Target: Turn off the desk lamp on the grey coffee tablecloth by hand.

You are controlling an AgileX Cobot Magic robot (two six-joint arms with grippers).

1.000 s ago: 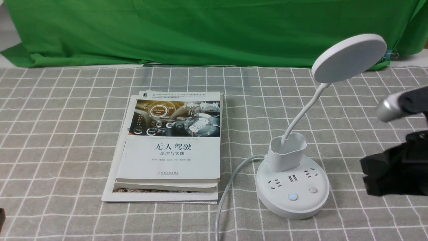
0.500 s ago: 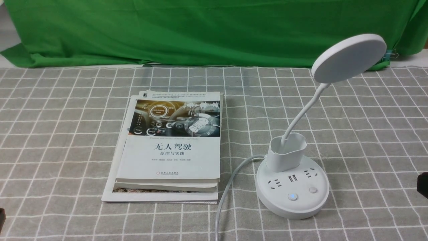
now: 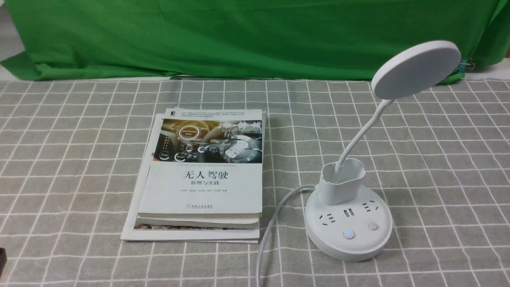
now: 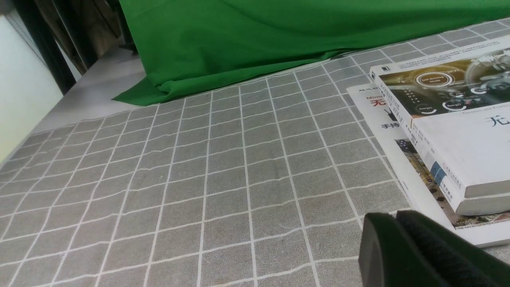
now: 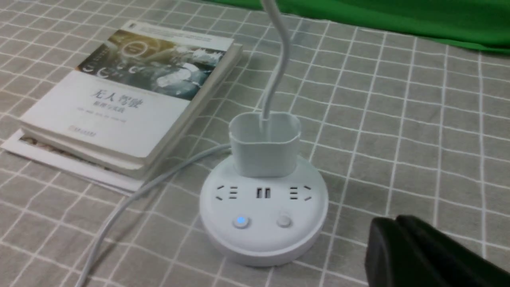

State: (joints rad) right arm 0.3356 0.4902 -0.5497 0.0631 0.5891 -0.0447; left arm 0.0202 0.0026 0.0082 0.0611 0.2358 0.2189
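Note:
The white desk lamp [image 3: 349,223] stands on the grey coffee tablecloth [image 3: 438,159] at the right; its disc head [image 3: 415,68] is unlit. On the round base one button [image 3: 348,234] glows blue and a second button [image 3: 373,226] is plain. The lamp also shows in the right wrist view [image 5: 263,207]. My right gripper [image 5: 394,223] is shut and empty, beside the base and apart from it; it is out of the front view. My left gripper [image 4: 394,217] is shut and empty, over the cloth near the books.
A stack of books [image 3: 203,175] lies left of the lamp, also in the left wrist view [image 4: 446,119]. The lamp's white cord [image 3: 271,231] runs from the base toward the front edge. A green cloth backdrop [image 3: 239,36] hangs behind.
My right arm has pulled back to the right and left the front view. The lamp, the books and the left arm have not moved.

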